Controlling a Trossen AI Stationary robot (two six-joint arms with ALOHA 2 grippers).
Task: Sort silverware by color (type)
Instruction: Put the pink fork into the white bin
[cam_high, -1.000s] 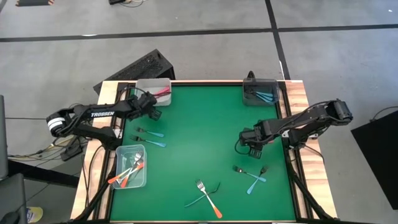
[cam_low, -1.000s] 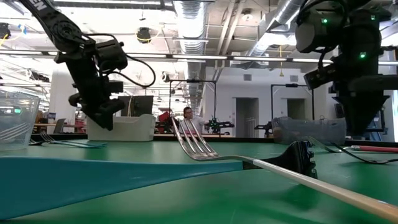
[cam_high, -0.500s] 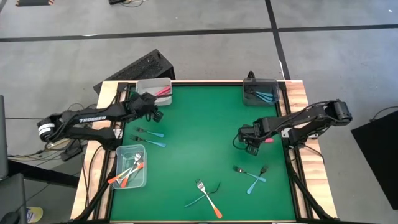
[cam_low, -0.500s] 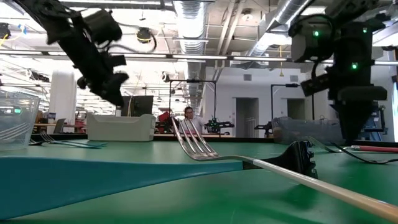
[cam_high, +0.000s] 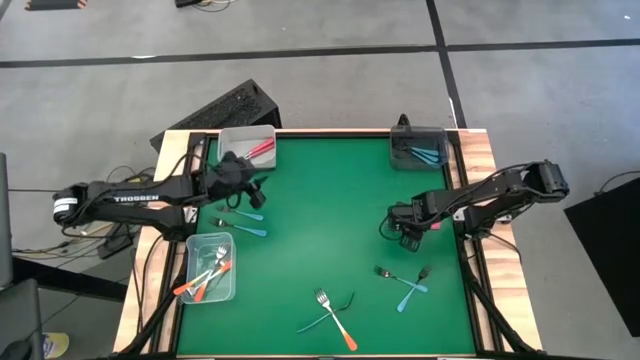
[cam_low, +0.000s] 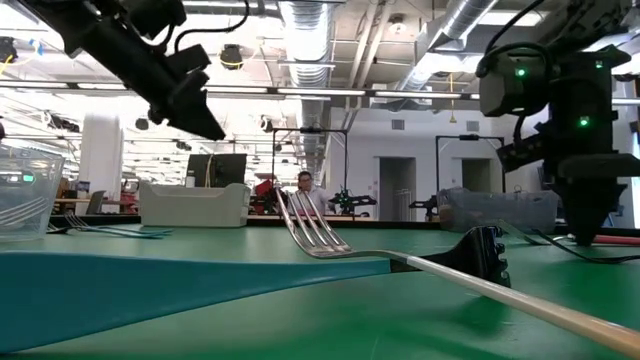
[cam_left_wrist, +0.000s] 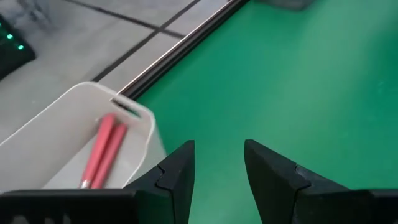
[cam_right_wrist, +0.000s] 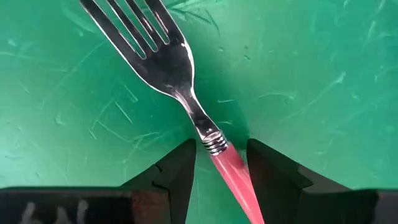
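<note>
**Red-handled fork under the right claw**

Fork with a pink-red handle fills my right wrist view: silver tines spread ahead, a ribbed collar at the neck, and the handle running back between the right gripper's two fingers. The fingers stand partly apart on either side of the handle; I cannot tell whether they touch it, and the fork seems to lie flat on the green mat. In the high view this is right of centre, at the mat's right side.

I judge it light, stiff and slick: a thin, smooth handle and polished metal head lying flush with the surface. The handle just behind the collar looks like the best place to pinch, since the head would slide.

The other loose silverware: two teal-handled pieces at centre left, a crossed teal pair at lower right, and an orange-handled fork crossing another utensil at bottom centre.

Containers next. The pale bin at upper left holds red-handled pieces, also visible in the left wrist view. The dark bin at upper right holds teal ones. The clear bin at lower left holds orange-handled forks.

The left gripper sits just below the pale bin, fingers parted and holding nothing.
</note>
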